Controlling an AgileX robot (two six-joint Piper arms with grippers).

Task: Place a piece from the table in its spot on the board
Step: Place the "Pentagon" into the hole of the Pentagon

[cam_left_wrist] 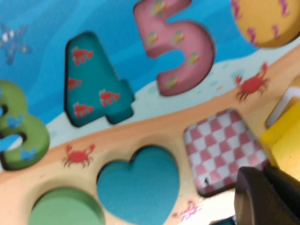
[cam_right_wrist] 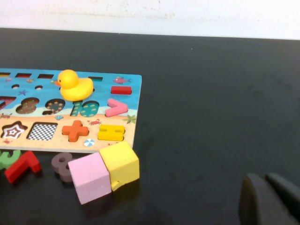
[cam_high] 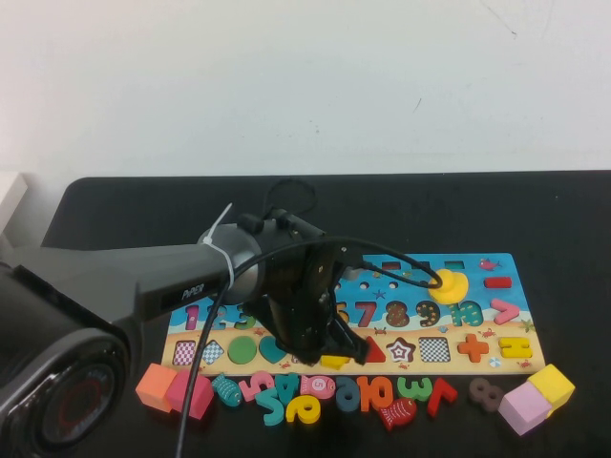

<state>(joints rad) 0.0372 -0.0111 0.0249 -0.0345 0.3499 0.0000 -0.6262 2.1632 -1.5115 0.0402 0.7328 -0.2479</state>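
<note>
The board [cam_high: 477,286] lies across the black table [cam_high: 535,210], with coloured numbers and shapes in it. My left gripper [cam_high: 336,351] is low over the board's front edge, fingers shut together. The yellow piece [cam_high: 334,362] lies at that edge just under the fingertips. In the left wrist view the piece [cam_left_wrist: 287,140] shows beside my left gripper [cam_left_wrist: 269,192], not between its fingers, next to an empty pink-checked four-sided slot [cam_left_wrist: 220,150]. The teal heart [cam_left_wrist: 140,183] sits beside that slot. My right gripper [cam_right_wrist: 271,201] hovers over bare table to the right of the board [cam_right_wrist: 132,101], shut on nothing.
A yellow rubber duck [cam_high: 447,283] stands on the board's far right part. Loose numbers and a fish [cam_high: 363,391] lie along the front of the board. Pink and yellow cubes [cam_high: 537,396] sit at front right, orange and pink cubes [cam_high: 172,389] at front left.
</note>
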